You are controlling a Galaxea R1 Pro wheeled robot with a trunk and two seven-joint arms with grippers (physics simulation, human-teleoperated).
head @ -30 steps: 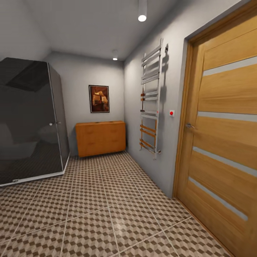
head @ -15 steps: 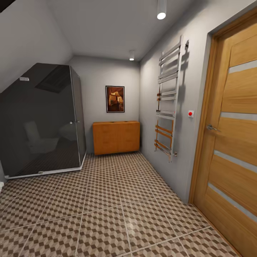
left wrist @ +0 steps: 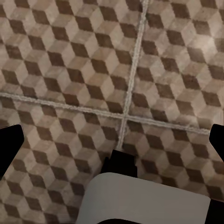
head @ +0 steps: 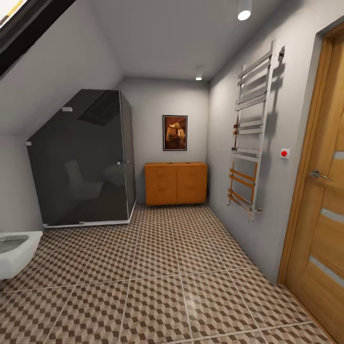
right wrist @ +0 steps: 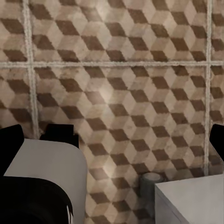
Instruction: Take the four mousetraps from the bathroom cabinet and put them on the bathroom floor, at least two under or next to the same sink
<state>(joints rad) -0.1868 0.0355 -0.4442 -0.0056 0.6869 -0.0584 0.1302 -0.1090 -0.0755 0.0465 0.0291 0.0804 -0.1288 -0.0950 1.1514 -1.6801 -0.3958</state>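
Observation:
The orange-brown wooden cabinet (head: pixel 176 183) stands against the far wall, its fronts closed. Small dark shapes, likely the mousetraps, lie on top of the cabinet; the bathroom sink is out of view. The cube-patterned bathroom floor (head: pixel 157 282) stretches from me to the cabinet. In the left wrist view my left gripper (left wrist: pixel 113 140) hangs open above the floor (left wrist: pixel 70 60), with a dark fingertip (left wrist: pixel 9 149) at each side edge and nothing between. My right gripper (right wrist: pixel 113 140) is likewise open over bare tiles (right wrist: pixel 121 93), with one fingertip (right wrist: pixel 217 140) at each side edge.
A dark glass shower cubicle (head: pixel 86 162) fills the far left corner. A white toilet (head: pixel 14 246) juts in at the near left. A chrome towel radiator (head: pixel 251 134) and a wooden door (head: pixel 320 215) line the right wall. White robot body parts (left wrist: pixel 144 200) show below the grippers.
The whole head view has swung to the left: the cabinet, radiator and door sit further right in the picture, and the toilet has come into sight.

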